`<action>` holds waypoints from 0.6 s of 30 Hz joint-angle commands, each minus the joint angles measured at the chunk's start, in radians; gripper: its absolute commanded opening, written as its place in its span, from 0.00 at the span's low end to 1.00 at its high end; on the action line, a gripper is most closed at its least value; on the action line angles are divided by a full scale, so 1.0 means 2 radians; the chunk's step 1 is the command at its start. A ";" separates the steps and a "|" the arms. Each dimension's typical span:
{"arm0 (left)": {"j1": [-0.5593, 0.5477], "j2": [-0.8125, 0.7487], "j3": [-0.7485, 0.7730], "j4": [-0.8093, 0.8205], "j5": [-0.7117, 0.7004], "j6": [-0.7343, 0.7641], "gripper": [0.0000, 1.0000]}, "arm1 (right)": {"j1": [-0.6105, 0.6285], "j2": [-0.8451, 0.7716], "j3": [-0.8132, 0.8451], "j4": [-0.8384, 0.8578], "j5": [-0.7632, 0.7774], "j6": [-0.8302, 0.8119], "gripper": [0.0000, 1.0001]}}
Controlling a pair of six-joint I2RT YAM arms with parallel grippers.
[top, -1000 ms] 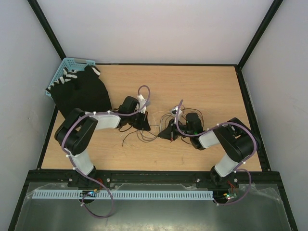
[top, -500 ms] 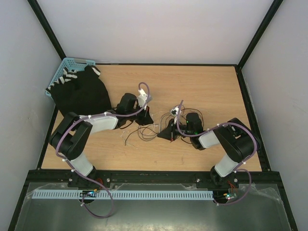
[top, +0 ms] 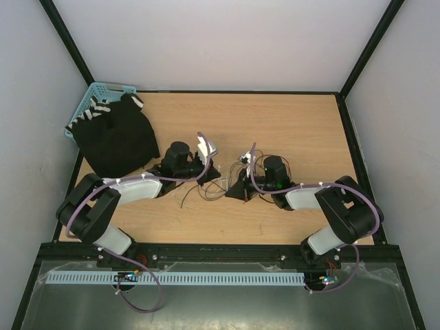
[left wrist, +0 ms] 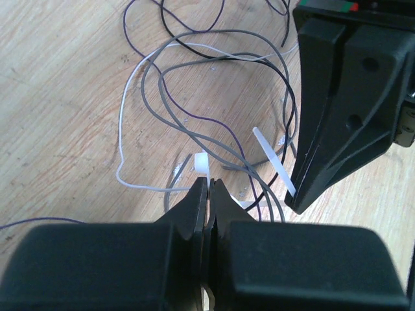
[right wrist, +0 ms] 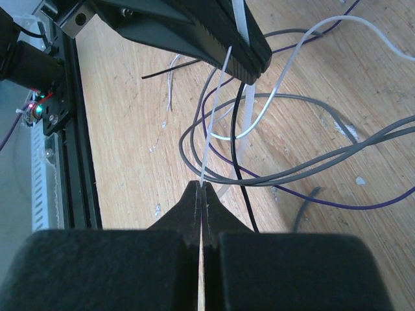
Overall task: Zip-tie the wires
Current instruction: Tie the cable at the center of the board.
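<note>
Left wrist view: the left fingers (left wrist: 192,204) are pressed together on a stub of a short, flat white plastic strip (left wrist: 202,163), evidently the zip tie. The right fingers (left wrist: 324,129) enter from the upper right with their tips near, also pressed together, and a further length of white strip slants down into those tips.

The wires (left wrist: 194,138), a loose tangle of very thin grey, dark purple and white flexible strands, lie in open loops on the pale wooden tabletop (left wrist: 65,97). They are directly ahead of the left fingers, and below and to the left of the right fingertips.

Right wrist view: the strip runs in a straight line ahead from the right fingertips and ends free, short of the tips of the left fingers. The strands cross that line roughly at right angles, beneath it.

Top external view: both sets of fingers meet over the tangle near the tabletop's centre, and neither arm is clearly the nearer. Whether the strip already passes under any strand cannot be told. The coming move probably depends on this: the tie must encircle the strands, not lie above them.
</note>
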 commanded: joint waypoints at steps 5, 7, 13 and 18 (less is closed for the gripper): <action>-0.010 -0.022 -0.022 0.058 -0.003 0.076 0.00 | 0.009 -0.022 0.012 -0.030 -0.022 -0.008 0.00; -0.011 -0.021 -0.025 0.062 -0.002 0.088 0.00 | 0.013 -0.019 0.019 -0.048 -0.025 -0.014 0.00; -0.013 -0.018 -0.033 0.073 0.000 0.120 0.00 | 0.024 -0.005 0.033 -0.081 -0.035 -0.023 0.00; -0.016 -0.016 -0.049 0.094 -0.005 0.141 0.00 | 0.024 0.001 0.035 -0.080 -0.044 -0.022 0.00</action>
